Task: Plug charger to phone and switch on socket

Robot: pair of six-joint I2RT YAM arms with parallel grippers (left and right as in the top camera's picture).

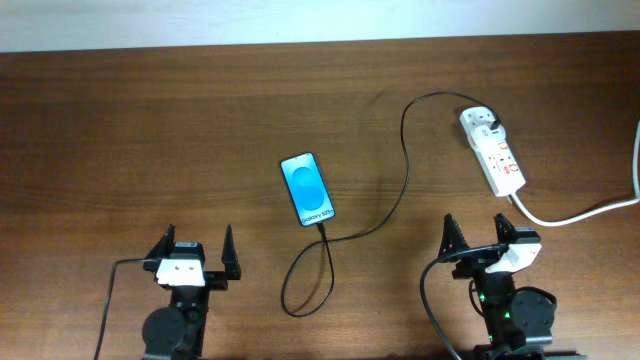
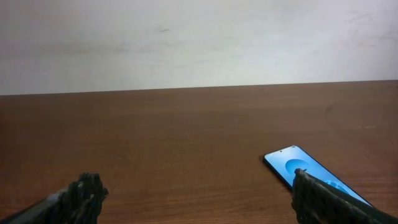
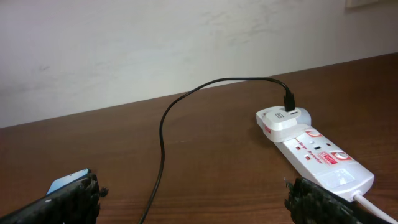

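Overhead: left gripper point(image 1: 198, 240) and right gripper point(image 1: 474, 232) both spread, empty.
I see charger point(image 1: 405, 160) running from socket point(image 1: 492, 150) to near end of phone point(image 1: 307, 189).

A brown wooden bench point(image 1: 120, 130) carries a phone point(image 1: 307, 189) at centre frame and a white power strip point(image 1: 493, 150) with its thick white cord point(image 1: 580, 213) at upper right. A black charger cable point(image 3: 161, 140) loops between them.

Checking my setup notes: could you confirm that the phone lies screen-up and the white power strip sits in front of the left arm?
Not quite: the power strip sits in front of the right claw, not the left, as the overhead view shows. The phone does lie screen-up.
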